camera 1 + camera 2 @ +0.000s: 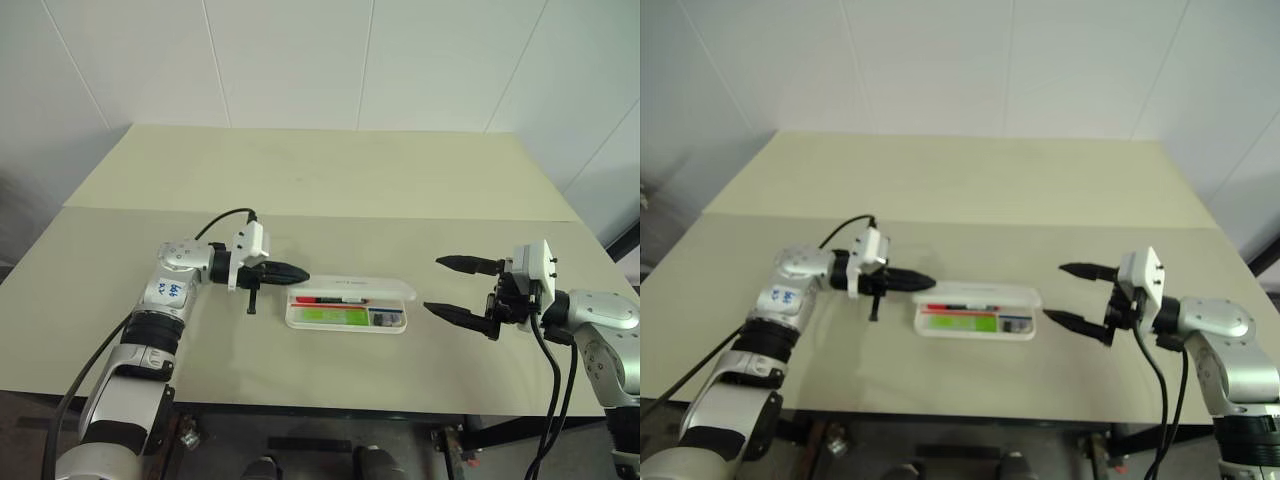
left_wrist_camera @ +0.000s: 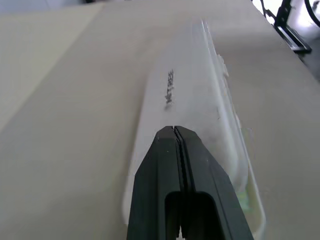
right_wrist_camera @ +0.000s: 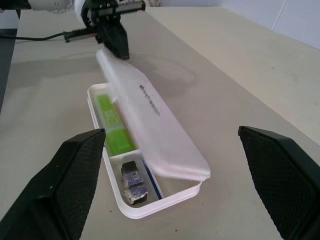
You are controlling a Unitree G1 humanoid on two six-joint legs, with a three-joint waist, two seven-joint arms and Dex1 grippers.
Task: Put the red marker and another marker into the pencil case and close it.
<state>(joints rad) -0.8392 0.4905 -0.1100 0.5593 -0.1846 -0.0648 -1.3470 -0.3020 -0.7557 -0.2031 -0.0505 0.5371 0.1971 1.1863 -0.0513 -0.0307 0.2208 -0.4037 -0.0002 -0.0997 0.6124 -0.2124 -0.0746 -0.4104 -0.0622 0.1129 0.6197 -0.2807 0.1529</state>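
- Head view: 1 pencil case (image 1: 347, 306) mid-table, lid half up; 1 red marker (image 1: 318, 299) + 1 flat green item (image 1: 333, 316) inside. Left gripper (image 1: 297, 272) pinched shut, empty, at lid's left end. Right gripper (image 1: 447, 286) spread wide, empty, just right of case.
- Left wrist: 2 fingers (image 2: 200, 185) pressed together over lid (image 2: 195, 105).
- Right wrist: 2 fingers (image 3: 75, 175) far apart, case between.

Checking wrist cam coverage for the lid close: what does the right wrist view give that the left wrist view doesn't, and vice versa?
Right wrist view alone: the pencil case's open inside, with the flat green item and a small dark item at the near end, plus the right gripper with fingers wide apart.
Left wrist view alone: the left fingers pressed together close up, at the lid's end.
Both: the pencil case lid, half raised, with its dark logo, the left gripper and the table.
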